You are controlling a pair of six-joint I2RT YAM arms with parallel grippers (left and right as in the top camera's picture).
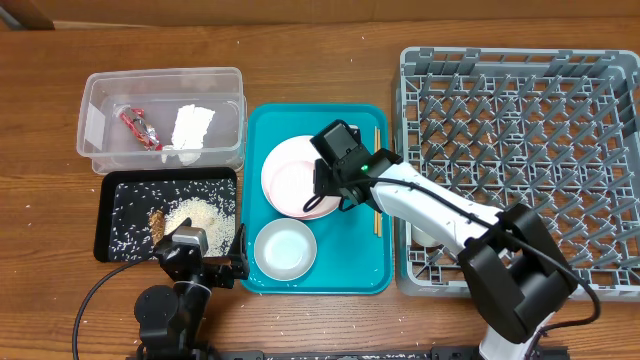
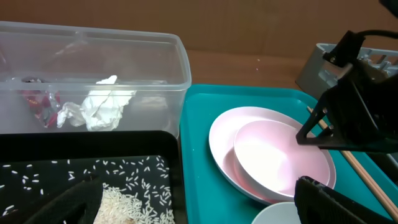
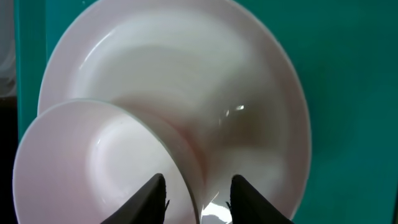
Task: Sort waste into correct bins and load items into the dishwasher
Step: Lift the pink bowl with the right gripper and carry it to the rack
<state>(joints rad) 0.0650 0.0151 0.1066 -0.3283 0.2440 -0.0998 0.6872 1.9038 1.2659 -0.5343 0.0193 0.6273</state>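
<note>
On the teal tray, a pale bowl (image 1: 297, 186) (image 3: 93, 162) rests tilted in the round pink-white plate (image 1: 278, 160) (image 3: 249, 87). My right gripper (image 1: 322, 196) (image 3: 200, 180) is open, its fingers either side of the bowl's rim with gaps showing. A small white bowl (image 1: 285, 248) stands in front of the plate, and chopsticks (image 1: 377, 190) (image 2: 367, 177) lie to the right. The tissue (image 1: 190, 128) (image 2: 99, 109) and wrapper (image 1: 135, 125) are in the clear tub (image 1: 100, 85). Rice (image 1: 195, 215) and a brown scrap (image 1: 158, 222) lie in the black tray (image 1: 110, 240). My left gripper (image 1: 200, 255) (image 2: 199, 208) hangs open and holds nothing.
The teal serving tray (image 1: 350, 270) sits mid-table. The grey dish rack (image 1: 520, 150) fills the right side, and the right arm reaches across its front left corner. The left arm's base is at the front edge, below the black tray.
</note>
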